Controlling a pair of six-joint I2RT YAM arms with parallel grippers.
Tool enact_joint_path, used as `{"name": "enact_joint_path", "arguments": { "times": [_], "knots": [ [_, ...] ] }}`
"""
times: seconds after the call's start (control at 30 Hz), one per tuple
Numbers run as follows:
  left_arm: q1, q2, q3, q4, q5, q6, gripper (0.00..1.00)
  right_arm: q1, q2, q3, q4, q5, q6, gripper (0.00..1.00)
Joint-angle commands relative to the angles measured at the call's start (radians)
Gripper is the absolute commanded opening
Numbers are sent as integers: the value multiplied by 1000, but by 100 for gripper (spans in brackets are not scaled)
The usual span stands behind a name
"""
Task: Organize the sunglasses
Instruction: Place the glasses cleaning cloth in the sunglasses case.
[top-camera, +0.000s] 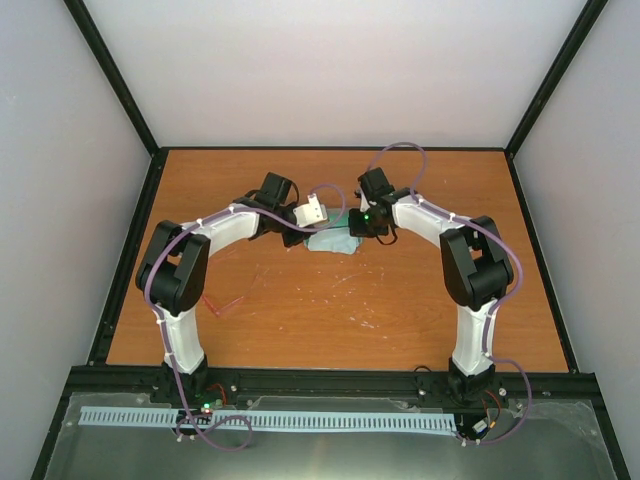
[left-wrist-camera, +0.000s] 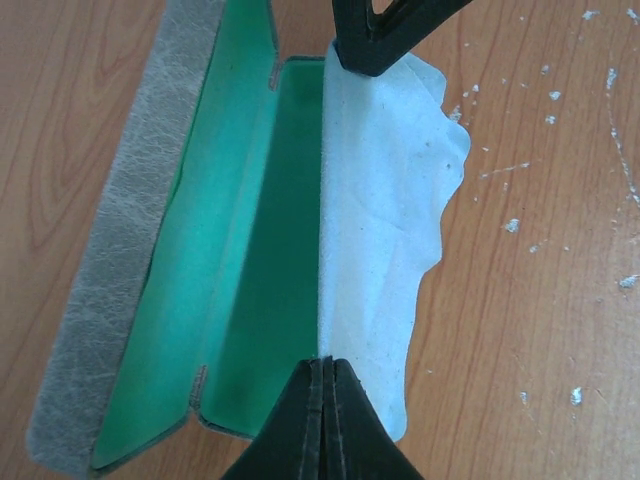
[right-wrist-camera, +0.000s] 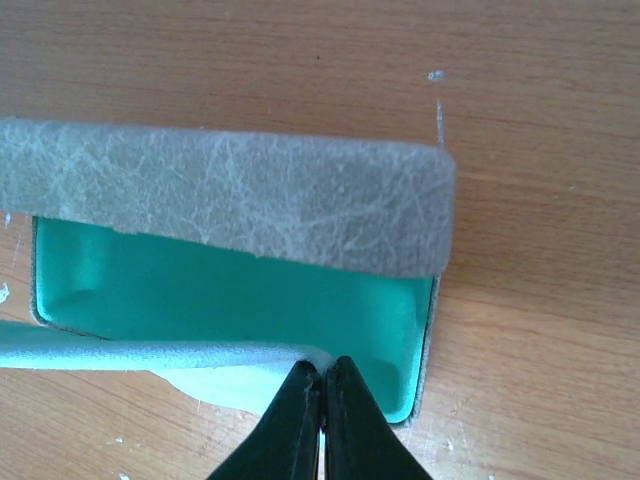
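Observation:
The grey case (left-wrist-camera: 110, 250) lies open on the table with its green lining up. The light blue cloth (left-wrist-camera: 385, 200) hangs stretched along the case's front edge. My left gripper (left-wrist-camera: 325, 365) is shut on one end of the cloth. My right gripper (right-wrist-camera: 322, 372) is shut on the other end and also shows in the left wrist view (left-wrist-camera: 375, 45). In the right wrist view the cloth (right-wrist-camera: 150, 352) sits in front of the case (right-wrist-camera: 230, 190). The red-pink sunglasses (top-camera: 224, 303) lie on the table by the left arm, apart from both grippers.
The wooden table (top-camera: 400, 310) has white scuffs near its middle. A black frame rail (top-camera: 330, 378) runs along the near edge, and black posts and grey walls enclose the sides. Both arms meet over the cloth (top-camera: 333, 243) at the table's centre.

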Motion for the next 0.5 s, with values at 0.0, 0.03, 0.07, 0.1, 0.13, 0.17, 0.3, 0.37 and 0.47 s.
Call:
{"name": "enact_joint_path", "arguments": {
  "times": [0.0,0.03,0.07,0.1,0.13,0.17,0.3,0.37,0.47],
  "knots": [
    [15,14,40,21,-8,6,1,-9,31,36,12,17,-13,3],
    [17,15,42,23,-10,6,1,-10,32,40,12,18,-14,3],
    [18,15,43,24,-10,6,1,-10,32,40,17,17,-13,3],
    [20,17,45,24,-8,7,1,-11,31,43,21,16,-13,3],
    [20,18,47,24,-9,8,1,-12,34,45,22,17,-13,3],
    [22,23,49,23,-11,8,1,-13,36,49,22,16,-12,3],
    [24,38,51,24,-9,11,1,-15,50,65,27,13,-12,3],
    [25,42,51,25,-7,10,1,-17,50,72,33,14,-13,3],
    [27,48,55,25,-1,8,1,-21,65,90,24,8,-14,3]
  ]
}}
